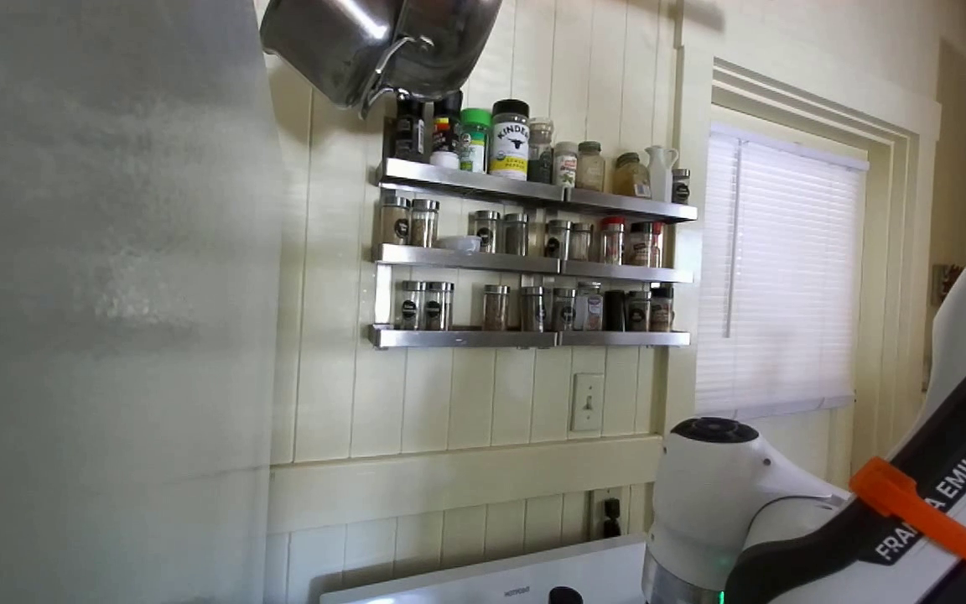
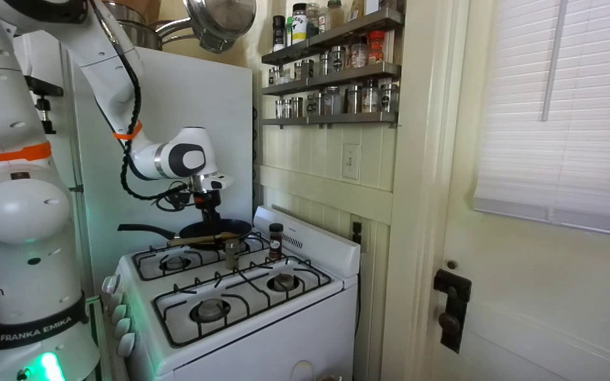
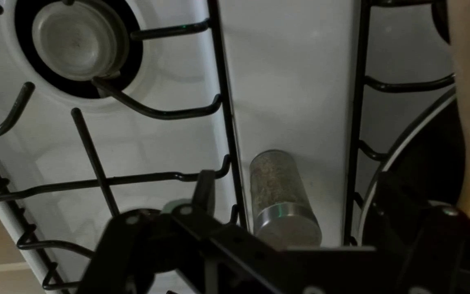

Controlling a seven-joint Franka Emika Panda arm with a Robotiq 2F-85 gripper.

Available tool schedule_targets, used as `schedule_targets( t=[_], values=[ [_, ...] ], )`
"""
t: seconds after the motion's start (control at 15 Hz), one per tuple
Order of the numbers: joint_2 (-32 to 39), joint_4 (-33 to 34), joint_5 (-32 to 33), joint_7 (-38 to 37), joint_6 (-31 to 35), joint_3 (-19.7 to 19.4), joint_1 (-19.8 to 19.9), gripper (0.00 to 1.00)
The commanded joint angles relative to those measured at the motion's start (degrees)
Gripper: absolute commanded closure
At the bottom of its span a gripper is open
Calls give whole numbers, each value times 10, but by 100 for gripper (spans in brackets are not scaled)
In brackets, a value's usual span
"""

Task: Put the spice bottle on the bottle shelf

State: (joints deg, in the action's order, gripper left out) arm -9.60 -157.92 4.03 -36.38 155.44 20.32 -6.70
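The spice bottle, a small clear jar with brown-green contents and a silver lid, stands upright on the stove between the grates. It shows in the wrist view [image 3: 278,183] and in an exterior view [image 2: 232,255]. My gripper [image 3: 298,190] is open, its fingers spread to either side of the jar in the wrist view, with no visible contact. The gripper also shows low over the stove in an exterior view [image 2: 209,212]. The bottle shelf, a silver three-tier wall rack, shows in both exterior views [image 1: 466,338] [image 2: 286,121]. Jars stand on every tier, with a wider gap at the bottom tier's left part.
A black pan [image 2: 241,226] with a wooden spoon [image 2: 199,239] sits on the stove [image 2: 310,312] beside the jar. A dark bottle [image 2: 276,247] stands near the stove's back panel. Metal pots [image 1: 332,42] hang by the shelf's upper left. A fridge [image 1: 114,335] stands at one side.
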Motion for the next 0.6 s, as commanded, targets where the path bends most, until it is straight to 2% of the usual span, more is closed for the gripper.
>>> schedule_targets(
  t=[0.0,0.33,0.53],
  values=[
    [34,0,29,-4,28,-10,1,0],
    [55,2,76,-11,30,-26,3,0],
    [69,2,103,-25,61,-19,15,0]
  ],
)
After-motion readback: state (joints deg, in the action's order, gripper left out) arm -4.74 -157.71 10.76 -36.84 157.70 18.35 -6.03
